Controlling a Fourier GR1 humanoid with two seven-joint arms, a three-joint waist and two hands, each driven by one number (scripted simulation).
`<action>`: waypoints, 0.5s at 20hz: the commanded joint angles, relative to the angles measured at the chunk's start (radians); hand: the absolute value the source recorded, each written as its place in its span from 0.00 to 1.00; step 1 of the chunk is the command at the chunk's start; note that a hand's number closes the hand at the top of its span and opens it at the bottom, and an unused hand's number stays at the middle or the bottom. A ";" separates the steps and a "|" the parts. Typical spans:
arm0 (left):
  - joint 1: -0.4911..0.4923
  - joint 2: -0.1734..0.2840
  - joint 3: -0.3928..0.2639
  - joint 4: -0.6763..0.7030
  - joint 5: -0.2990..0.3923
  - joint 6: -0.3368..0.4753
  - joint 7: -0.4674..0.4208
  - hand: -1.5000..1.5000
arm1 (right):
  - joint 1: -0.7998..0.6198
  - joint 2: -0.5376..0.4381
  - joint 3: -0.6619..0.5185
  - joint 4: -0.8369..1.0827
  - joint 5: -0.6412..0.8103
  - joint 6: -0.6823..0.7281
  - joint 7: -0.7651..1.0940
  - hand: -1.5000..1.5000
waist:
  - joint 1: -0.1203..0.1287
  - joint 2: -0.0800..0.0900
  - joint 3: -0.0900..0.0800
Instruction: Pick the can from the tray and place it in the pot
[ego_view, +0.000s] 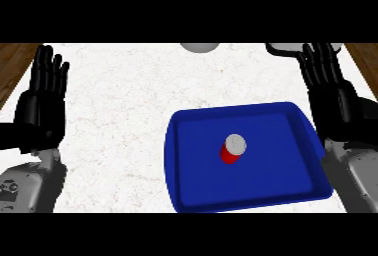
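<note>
Both hands: my fingers are straight and apart, holding nothing — the right hand (336, 102) stands just beside the tray's right wall, the left hand (40, 102) well off at the view's left edge, resting.
Can: the red can (232, 149) with its pale lid stands upright near the middle of the blue tray (193, 165), touching none of the walls and apart from both my hands.
Step in hand: the reach has not begun, as I judge it — the pick is all ahead of me.
How I would do it: the right hand is the nearer one, so I would bring it over the tray's right rim, come down beside the can with thumb on one side and fingers on the other, and curl round the red body below the lid. I would lift straight up until the base is above the rim before carrying it away, so it does not catch the wall.
Care: the can is narrow and stands alone; a sideways nudge from a fingertip could tip it, so I would close from both sides together.
Pot: I cannot pick it out with any certainty. A pale rounded shape (199, 47) is cut off at the counter's far edge, and a grey-edged object (284, 48) sits partly behind my right fingertips — either might be it.
Tray's near edge: fully visible just above the bottom of the view.
</note>
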 joint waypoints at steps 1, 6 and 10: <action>-0.019 0.027 0.040 -0.023 0.020 -0.012 0.052 0.50 | -0.031 -0.046 -0.025 0.015 -0.039 0.142 0.013 1.00 | -0.008 0.005 0.020; -0.014 0.031 0.004 0.032 0.051 -0.088 0.023 0.50 | -0.159 -0.191 -0.022 0.115 -0.246 0.611 0.026 1.00 | 0.038 0.028 0.023; 0.002 0.002 -0.012 0.086 0.070 -0.116 0.004 0.50 | -0.108 -0.284 0.039 0.316 0.247 0.428 -0.230 0.00 | 0.021 0.027 0.022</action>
